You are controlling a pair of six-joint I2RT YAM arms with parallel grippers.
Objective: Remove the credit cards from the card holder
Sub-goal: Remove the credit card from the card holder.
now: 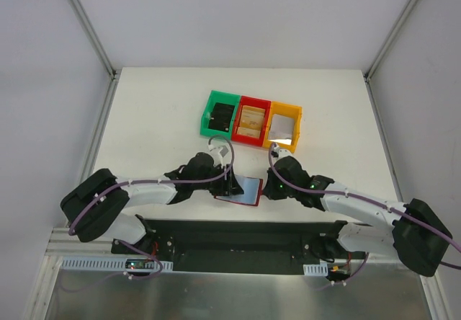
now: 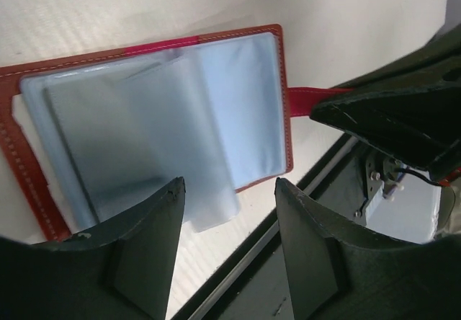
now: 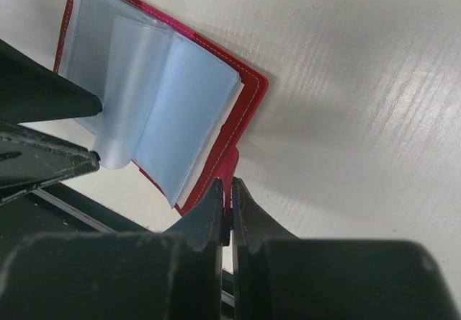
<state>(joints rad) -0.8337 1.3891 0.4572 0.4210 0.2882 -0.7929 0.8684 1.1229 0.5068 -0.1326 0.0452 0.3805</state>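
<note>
Two tools engaged: right tool [image 3: 229, 205] pinched tight on strap tab [image 3: 230, 164], likely anchoring card holder [image 1: 241, 190], open flat at 6 o'clock edge of counter [image 1: 158, 111]; left tool [image 2: 229, 187] spread wide, empty, above sleeves [image 2: 180, 132].

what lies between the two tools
The open card holder lies between the left tool and the right tool, clearest in the top view.

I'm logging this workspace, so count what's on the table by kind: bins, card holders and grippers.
Bins: 3, the green bin, red bin and yellow bin
Card holders: 1, the card holder, lying open
Grippers: 2, the left gripper and right gripper
Total: 6
</note>
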